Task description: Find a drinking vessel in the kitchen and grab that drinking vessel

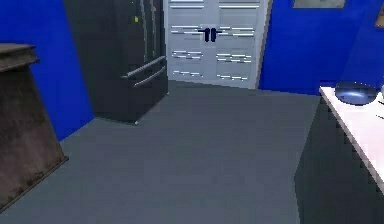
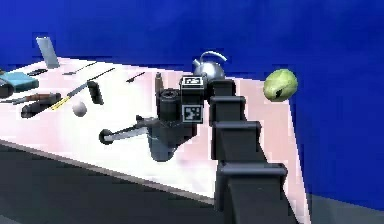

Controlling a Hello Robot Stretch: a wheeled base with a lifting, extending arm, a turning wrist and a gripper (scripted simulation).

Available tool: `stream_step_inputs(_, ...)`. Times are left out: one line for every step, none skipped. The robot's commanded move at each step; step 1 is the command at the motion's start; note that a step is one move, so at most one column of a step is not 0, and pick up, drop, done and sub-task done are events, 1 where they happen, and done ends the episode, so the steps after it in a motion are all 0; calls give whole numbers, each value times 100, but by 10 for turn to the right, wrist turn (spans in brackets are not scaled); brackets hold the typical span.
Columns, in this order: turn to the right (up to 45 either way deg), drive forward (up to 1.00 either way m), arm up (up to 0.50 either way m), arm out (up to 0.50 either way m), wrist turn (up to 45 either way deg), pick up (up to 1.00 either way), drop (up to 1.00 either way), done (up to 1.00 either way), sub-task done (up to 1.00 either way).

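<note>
Gripper (image 2: 108, 136) sits over the counter (image 2: 50, 125) and holds nothing: only bare top lies behind its fingers. I judge the drinking vessel to be the pale upright shape (image 2: 46, 51) well beyond the fingertips, though I can't be sure. Between them lie a white ball (image 2: 78, 108), a dark block (image 2: 95, 92) and utensils (image 2: 40, 102). A straight drag across could scatter them or tip the vessel.
</note>
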Motion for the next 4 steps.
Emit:
stream_step_inputs(0,0,0,0,330,0,0,0,0)
stream_step_inputs(0,0,-16,0,0,0,0,0,0)
stream_step_inputs(0,0,0,0,0,100,0,0,0)
stream_step_inputs(0,0,10,0,0,0,0,0,0)
